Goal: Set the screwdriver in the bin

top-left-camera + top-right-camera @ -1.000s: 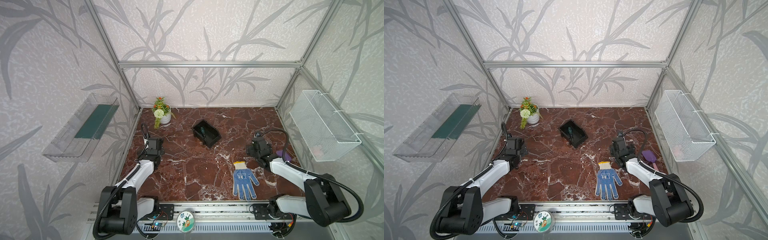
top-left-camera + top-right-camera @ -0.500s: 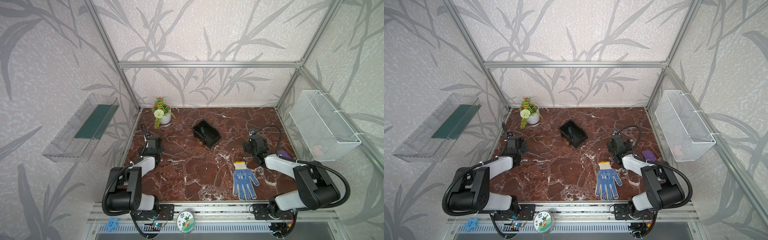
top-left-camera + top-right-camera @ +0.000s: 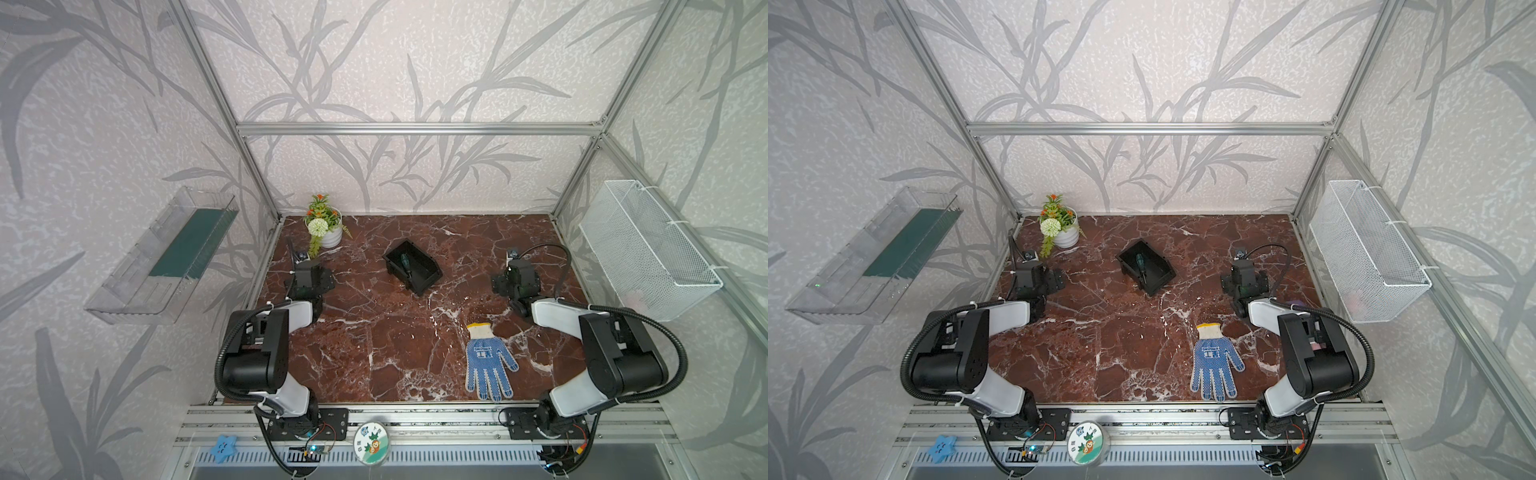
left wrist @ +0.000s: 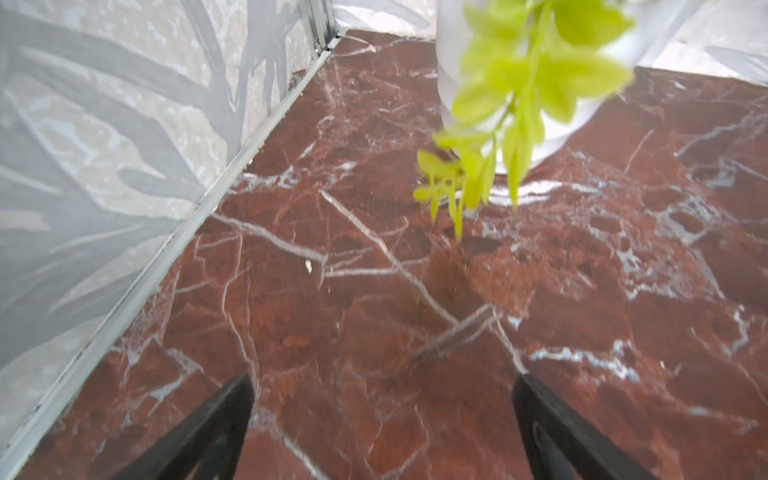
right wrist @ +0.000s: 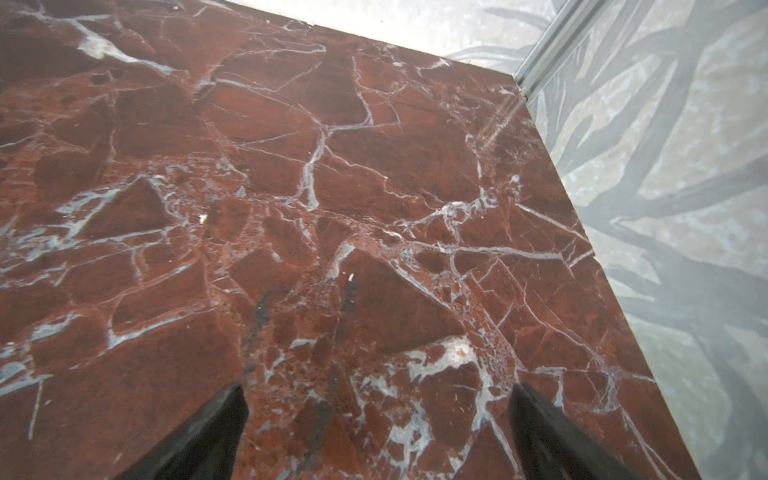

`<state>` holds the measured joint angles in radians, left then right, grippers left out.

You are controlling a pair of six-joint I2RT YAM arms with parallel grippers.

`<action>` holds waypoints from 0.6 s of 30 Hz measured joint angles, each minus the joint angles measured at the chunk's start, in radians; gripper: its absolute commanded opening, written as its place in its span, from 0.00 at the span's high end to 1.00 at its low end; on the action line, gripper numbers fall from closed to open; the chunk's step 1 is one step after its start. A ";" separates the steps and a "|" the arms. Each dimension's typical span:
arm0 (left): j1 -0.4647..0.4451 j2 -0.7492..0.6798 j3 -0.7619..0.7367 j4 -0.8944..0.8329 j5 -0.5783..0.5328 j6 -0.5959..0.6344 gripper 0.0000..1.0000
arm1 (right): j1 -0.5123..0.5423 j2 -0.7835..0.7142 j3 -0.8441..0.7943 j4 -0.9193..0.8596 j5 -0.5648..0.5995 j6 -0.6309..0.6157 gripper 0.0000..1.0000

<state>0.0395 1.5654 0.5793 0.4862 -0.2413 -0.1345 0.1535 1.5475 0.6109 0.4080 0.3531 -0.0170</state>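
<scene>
The black bin sits on the table toward the back and about midway between the two arms, turned at an angle to the table's edges. The screwdriver lies inside it, near its back wall, with the green handle toward the back and the shaft pointing toward the bin's low front; nothing else shows in the bin. On the left wall hangs a clear tray with a dark green mat in it. On the right wall hangs a white wire basket; something faint and pinkish shows through the mesh at its near end, too dim to name. A white pot holding a plant stands in the back left corner, and a blue glove lies flat at the front right, well apart from the bin. The left gripper is low over the table, just in front of the pot; in the left wrist view its two black fingers stand wide apart with bare marble between them and a green sprig of the plant hanging ahead, so it holds nothing. The right gripper is low over the table on the right side, apart from both bin and glove; its fingers are likewise spread wide over bare marble, gripping and touching nothing.
</scene>
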 measured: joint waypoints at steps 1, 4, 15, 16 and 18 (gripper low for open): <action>0.000 -0.008 -0.024 0.021 0.005 0.002 0.01 | -0.014 -0.018 -0.031 0.019 -0.024 0.004 0.01; 0.000 -0.033 -0.132 0.166 0.077 0.030 0.01 | -0.029 -0.058 -0.097 0.058 -0.075 0.012 0.01; -0.003 -0.004 -0.253 0.470 0.252 0.109 0.01 | -0.027 -0.052 -0.172 0.243 -0.244 -0.024 0.01; -0.003 -0.004 -0.253 0.477 0.254 0.110 0.01 | -0.026 -0.051 -0.182 0.251 -0.250 -0.028 0.01; -0.003 -0.004 -0.253 0.488 0.258 0.113 0.01 | -0.023 -0.049 -0.194 0.272 -0.258 -0.035 0.01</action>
<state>0.0364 1.5612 0.3260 0.9737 0.0166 -0.0219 0.1310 1.4986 0.4168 0.6800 0.0948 -0.0521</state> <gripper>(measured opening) 0.992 0.991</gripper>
